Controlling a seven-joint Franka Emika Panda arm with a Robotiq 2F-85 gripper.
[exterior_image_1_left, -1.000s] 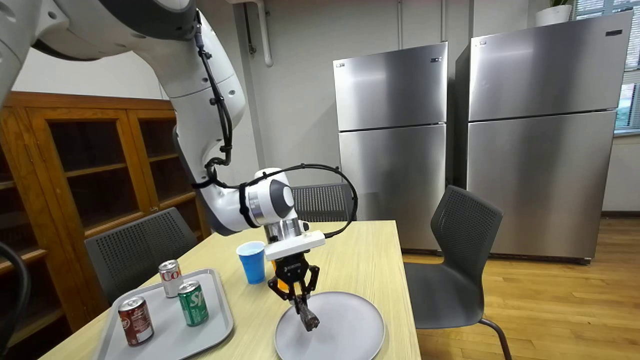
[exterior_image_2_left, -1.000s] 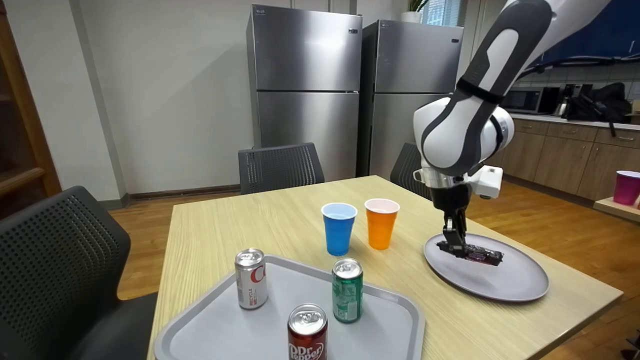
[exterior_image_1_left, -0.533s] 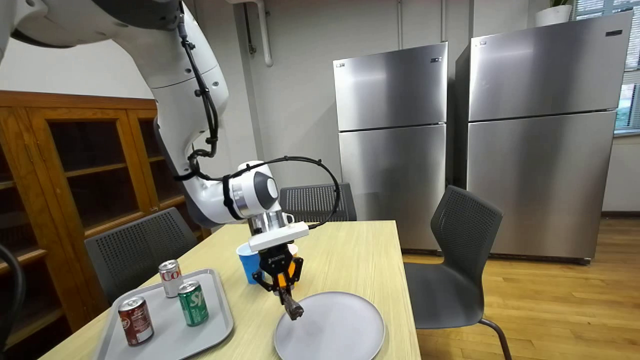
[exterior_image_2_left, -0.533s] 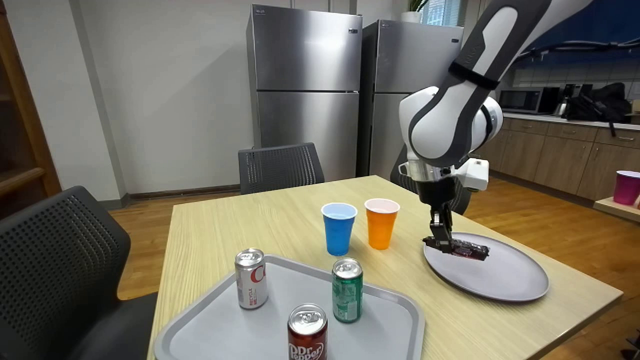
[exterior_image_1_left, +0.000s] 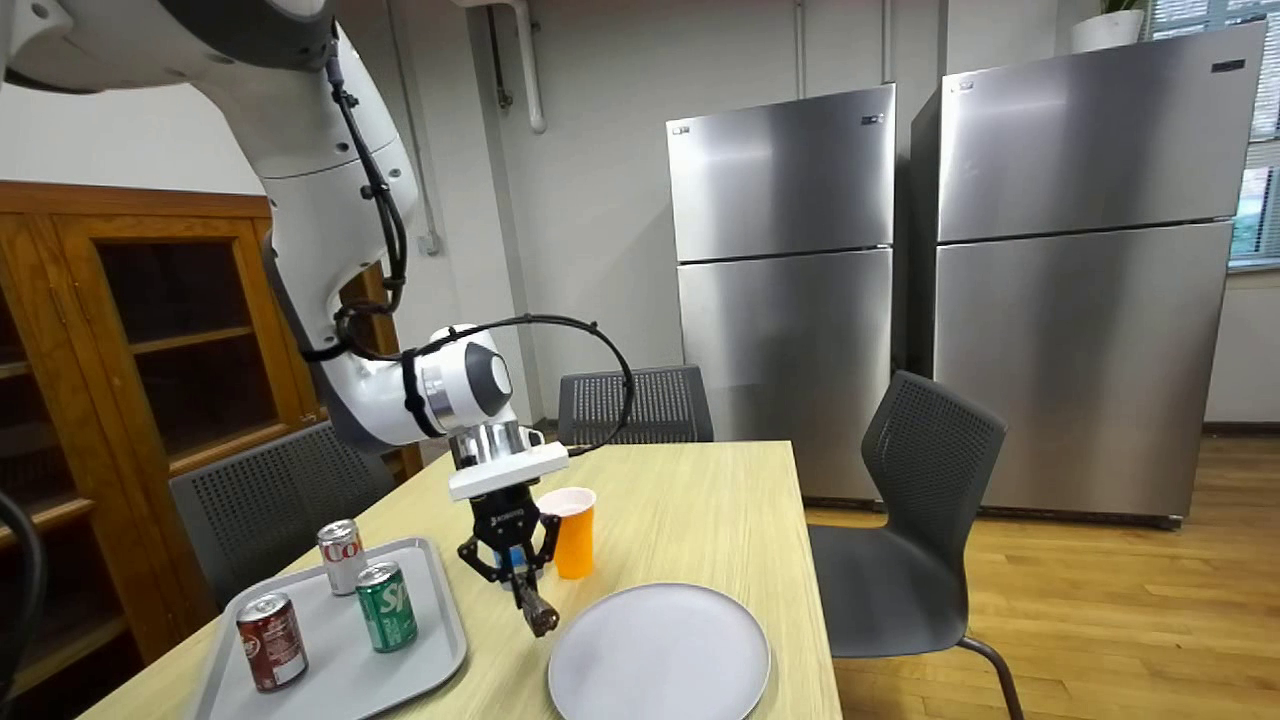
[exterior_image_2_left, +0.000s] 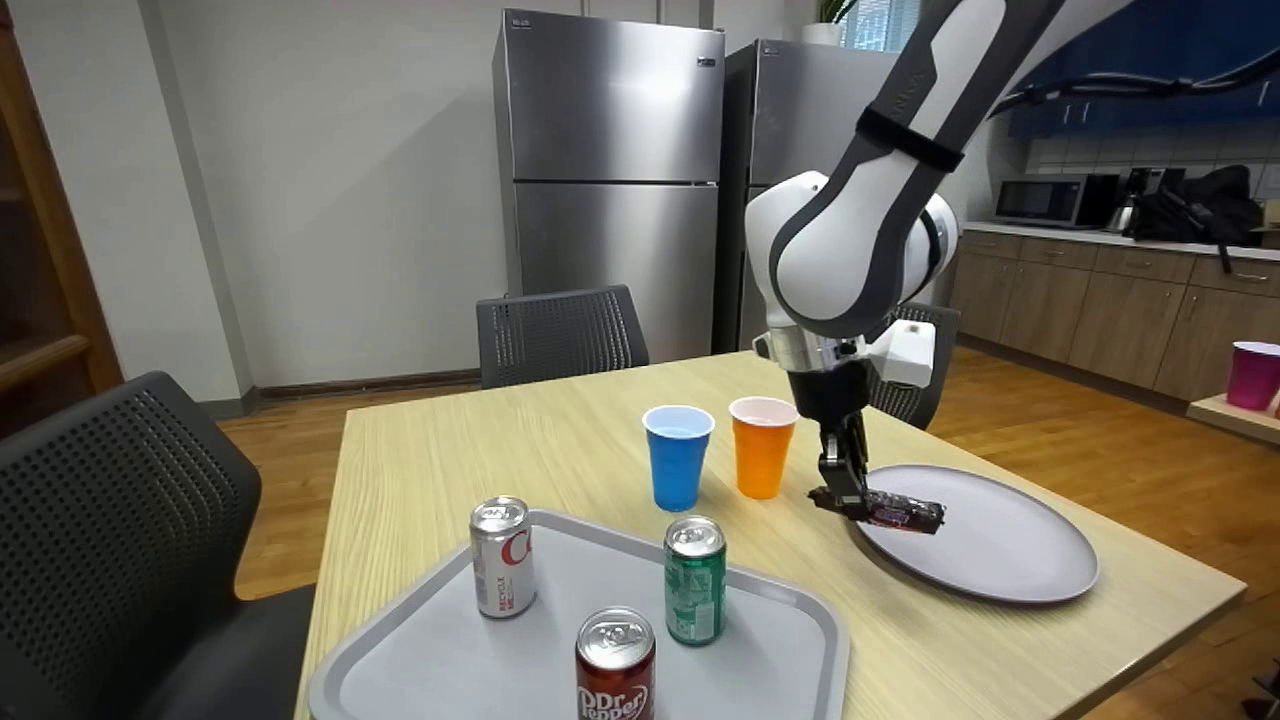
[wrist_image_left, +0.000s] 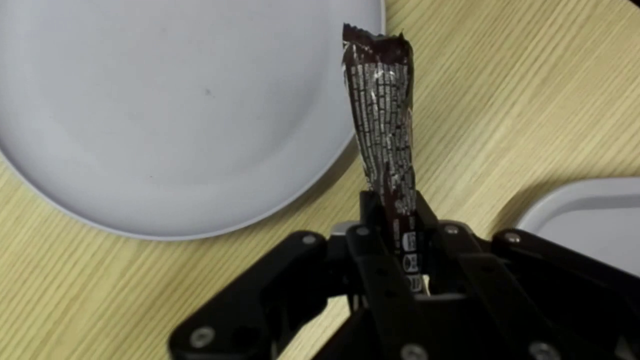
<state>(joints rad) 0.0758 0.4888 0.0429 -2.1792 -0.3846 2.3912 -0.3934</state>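
My gripper (wrist_image_left: 395, 204) is shut on a dark, shiny wrapped bar (wrist_image_left: 384, 115), which sticks out beyond the fingers in the wrist view. Its wrapper carries rows of small white print. In an exterior view the bar (exterior_image_2_left: 905, 512) is held above the table, its outer end over the near rim of a round grey plate (exterior_image_2_left: 1000, 545). From another angle, the gripper (exterior_image_1_left: 522, 592) hangs between that plate (exterior_image_1_left: 660, 650) and the grey tray (exterior_image_1_left: 430, 605). Behind the gripper there, a blue cup (exterior_image_1_left: 516, 560) is mostly hidden; an orange cup (exterior_image_1_left: 573, 535) stands beside it.
On the tray stand a silver can (exterior_image_2_left: 503, 560), a green can (exterior_image_2_left: 695, 585) and a dark red can (exterior_image_2_left: 615, 675). Both cups, blue (exterior_image_2_left: 678, 465) and orange (exterior_image_2_left: 763, 455), stand upright between tray and plate. Chairs (exterior_image_1_left: 910, 520) surround the wooden table (exterior_image_1_left: 700, 500).
The arm has carried the bar from over the plate toward the tray side, leftward in both exterior views. The grip stays the same. Plate, cups and cans have not moved.
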